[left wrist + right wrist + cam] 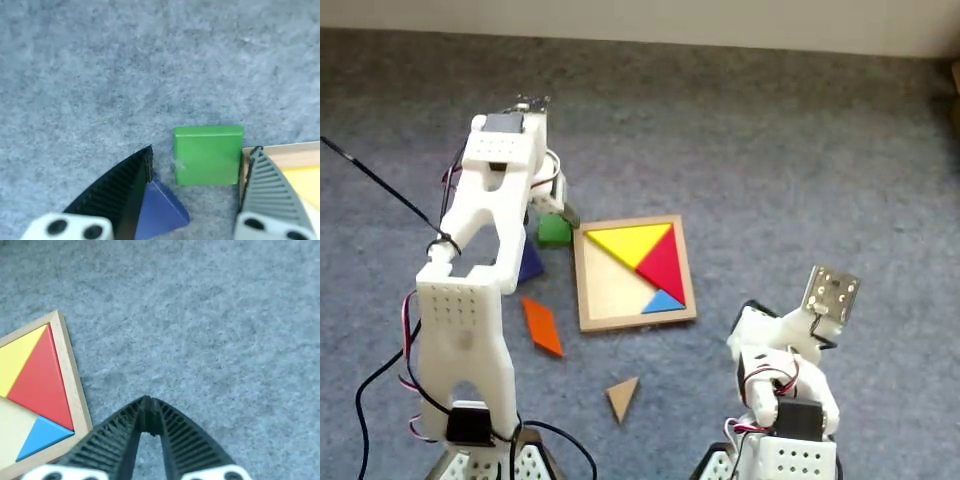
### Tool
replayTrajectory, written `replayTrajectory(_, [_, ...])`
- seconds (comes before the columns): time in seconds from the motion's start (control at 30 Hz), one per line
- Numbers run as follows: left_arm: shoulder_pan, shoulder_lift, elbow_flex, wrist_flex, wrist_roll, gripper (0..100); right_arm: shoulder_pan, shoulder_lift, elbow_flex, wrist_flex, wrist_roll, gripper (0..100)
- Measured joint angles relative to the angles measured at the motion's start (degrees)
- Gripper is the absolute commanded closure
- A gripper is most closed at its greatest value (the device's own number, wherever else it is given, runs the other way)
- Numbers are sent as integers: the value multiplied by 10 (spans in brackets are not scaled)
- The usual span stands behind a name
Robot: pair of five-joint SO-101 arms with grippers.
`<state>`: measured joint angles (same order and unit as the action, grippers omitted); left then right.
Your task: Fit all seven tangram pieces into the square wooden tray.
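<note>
The square wooden tray [586,300] holds a yellow triangle [625,243], a red triangle [665,265] and a small light-blue triangle [663,301]. A green square [208,155] lies on the carpet just off the tray's left edge, between the fingertips of my open left gripper [202,152]. A dark blue triangle [160,210] lies under its black finger [125,185]. An orange parallelogram [542,326] lies off the tray's front left corner and a tan triangle [622,398] lies in front of the tray. My right gripper [146,404] is shut on nothing, over bare carpet right of the tray [75,390].
Grey carpet covers the whole surface. The left arm [480,280] stretches along the tray's left side and hides part of the dark blue triangle [531,266]. The right arm [782,372] sits folded at the front right. Open carpet lies behind and right of the tray.
</note>
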<state>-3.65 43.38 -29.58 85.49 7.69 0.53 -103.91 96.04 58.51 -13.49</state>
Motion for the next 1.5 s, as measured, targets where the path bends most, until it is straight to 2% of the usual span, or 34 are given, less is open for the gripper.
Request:
replayTrajectory(0.23, [4, 23, -26, 8, 0, 777, 0, 0, 0, 0, 0, 994])
replayTrajectory(0.7, [-36, 33, -27, 7, 1, 774, 0, 0, 0, 0, 0, 994])
replayTrajectory(1.07, [-38, 33, -27, 12, 1, 782, 0, 0, 0, 0, 0, 994])
replayTrajectory(1.2, [-38, 33, -27, 12, 1, 835, 2, 0, 0, 0, 0, 994])
replayTrajectory(1.3, [-37, 33, -27, 12, 1, 838, 1, 0, 0, 0, 0, 994])
replayTrajectory(1.5, [-20, 33, -44, 43, 1, 838, 1, 0, 0, 0, 0, 994])
